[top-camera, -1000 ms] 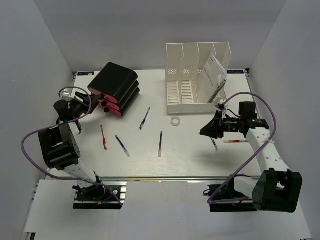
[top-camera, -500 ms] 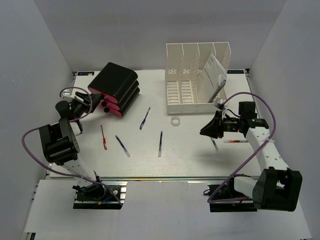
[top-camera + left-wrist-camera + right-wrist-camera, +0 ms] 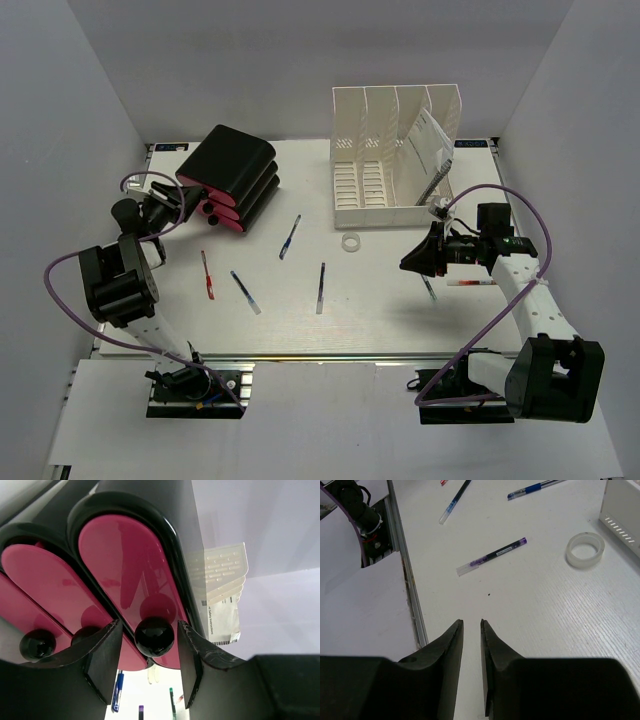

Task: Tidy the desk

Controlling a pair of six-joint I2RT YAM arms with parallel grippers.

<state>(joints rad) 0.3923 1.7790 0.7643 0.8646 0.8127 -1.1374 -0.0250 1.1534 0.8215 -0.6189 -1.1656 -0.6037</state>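
Observation:
The white desk (image 3: 380, 310) holds a black drawer unit with pink drawer fronts (image 3: 232, 175) at the back left. My left gripper (image 3: 190, 205) is at its front; in the left wrist view it (image 3: 150, 667) is open, with one jaw on each side of a black round knob (image 3: 154, 636) on a pink drawer front, not touching it. My right gripper (image 3: 405, 265) hovers over the right half of the desk; in the right wrist view it (image 3: 471, 622) is empty, with a narrow gap between the jaws.
Loose pens lie on the desk: blue (image 3: 290, 237), purple (image 3: 320, 287), red (image 3: 207, 275), another (image 3: 245, 292), and two by the right arm (image 3: 470, 283). A clear tape roll (image 3: 350, 242) lies before the white file rack (image 3: 395, 160). A metal rail (image 3: 330, 357) runs along the near edge.
My left gripper has shifted slightly towards the drawer unit. The right arm has not moved.

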